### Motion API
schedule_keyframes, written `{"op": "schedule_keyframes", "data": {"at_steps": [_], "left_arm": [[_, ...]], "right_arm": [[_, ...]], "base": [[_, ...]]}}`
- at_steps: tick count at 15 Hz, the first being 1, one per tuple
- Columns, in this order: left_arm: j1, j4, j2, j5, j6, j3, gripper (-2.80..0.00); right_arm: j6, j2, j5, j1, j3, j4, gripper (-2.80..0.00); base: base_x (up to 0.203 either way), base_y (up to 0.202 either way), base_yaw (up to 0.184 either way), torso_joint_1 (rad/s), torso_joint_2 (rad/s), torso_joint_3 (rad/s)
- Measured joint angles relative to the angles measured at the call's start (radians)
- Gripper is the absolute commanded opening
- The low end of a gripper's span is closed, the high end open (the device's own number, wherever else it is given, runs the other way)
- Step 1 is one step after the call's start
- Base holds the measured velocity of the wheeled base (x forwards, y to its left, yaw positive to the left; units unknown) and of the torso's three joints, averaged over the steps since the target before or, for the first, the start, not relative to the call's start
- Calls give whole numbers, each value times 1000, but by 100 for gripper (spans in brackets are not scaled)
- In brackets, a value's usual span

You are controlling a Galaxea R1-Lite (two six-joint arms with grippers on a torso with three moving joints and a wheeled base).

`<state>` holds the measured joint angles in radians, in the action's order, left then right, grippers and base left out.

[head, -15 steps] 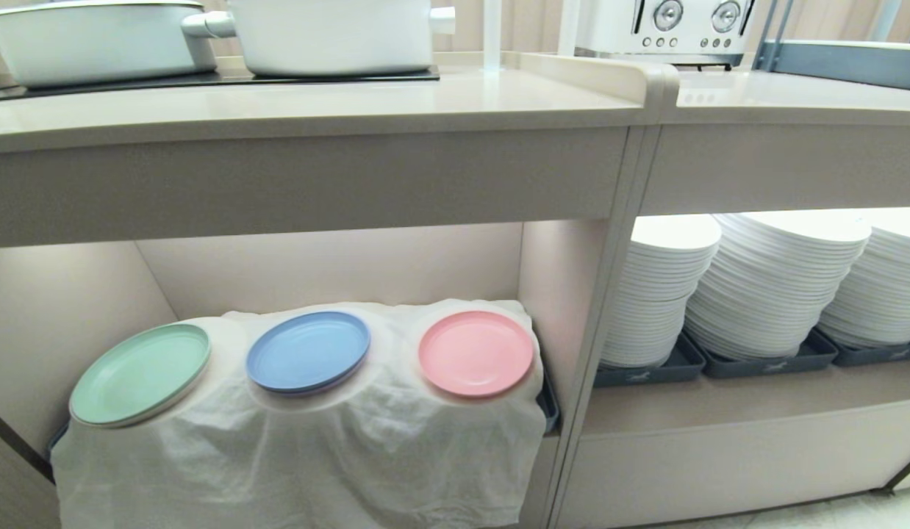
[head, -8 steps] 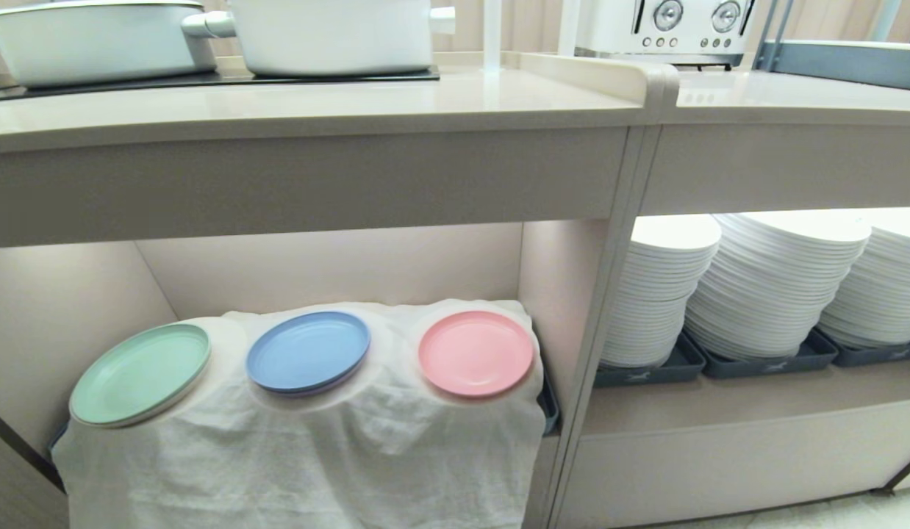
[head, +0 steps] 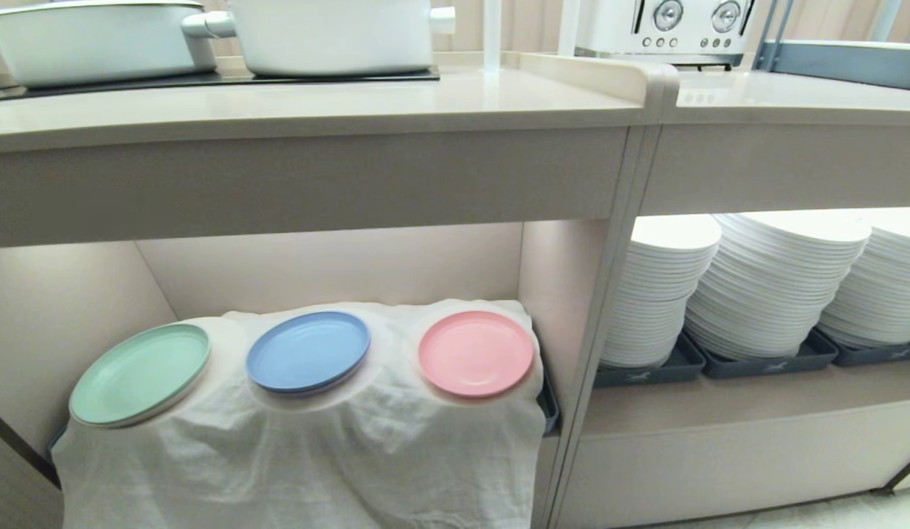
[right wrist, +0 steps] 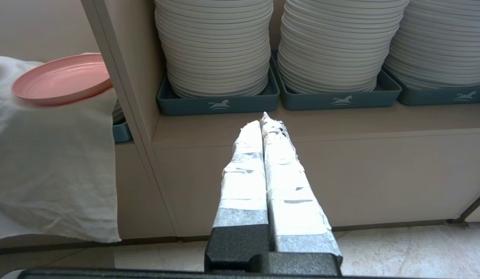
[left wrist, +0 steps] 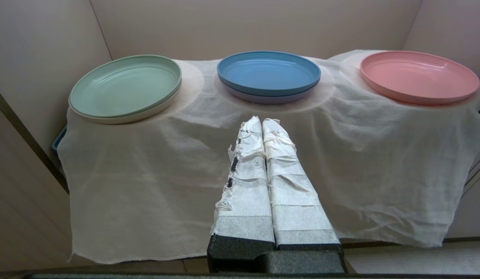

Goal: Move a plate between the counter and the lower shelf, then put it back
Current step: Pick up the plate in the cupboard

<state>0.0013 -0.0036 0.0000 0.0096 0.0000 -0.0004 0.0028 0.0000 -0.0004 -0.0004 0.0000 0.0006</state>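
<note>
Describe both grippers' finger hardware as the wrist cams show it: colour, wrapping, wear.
Left gripper: two long tapering fingers wrapped in layered white tape, frayed and torn near the tips, with dark patches showing through along one edge; they rise from a textured black base. Right gripper: the same build, white tape-wrapped fingers on a black base, with ragged tape ends at the tips. No cables or markings visible.

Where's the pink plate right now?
In the head view, the pink plate rests on the cloth-draped lower shelf, rightmost of three, beside the blue plate.
</note>
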Motion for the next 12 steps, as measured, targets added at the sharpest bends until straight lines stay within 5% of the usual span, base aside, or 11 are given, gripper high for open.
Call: {"op": "schedule_keyframes", "data": {"at_steps": [12], "left_arm": [[0,1,0,1,-2,0,-280]], "right_arm": [[1,0,0,0,0,0,-280]], "base": [[0,0,0,0,0,0]]}}
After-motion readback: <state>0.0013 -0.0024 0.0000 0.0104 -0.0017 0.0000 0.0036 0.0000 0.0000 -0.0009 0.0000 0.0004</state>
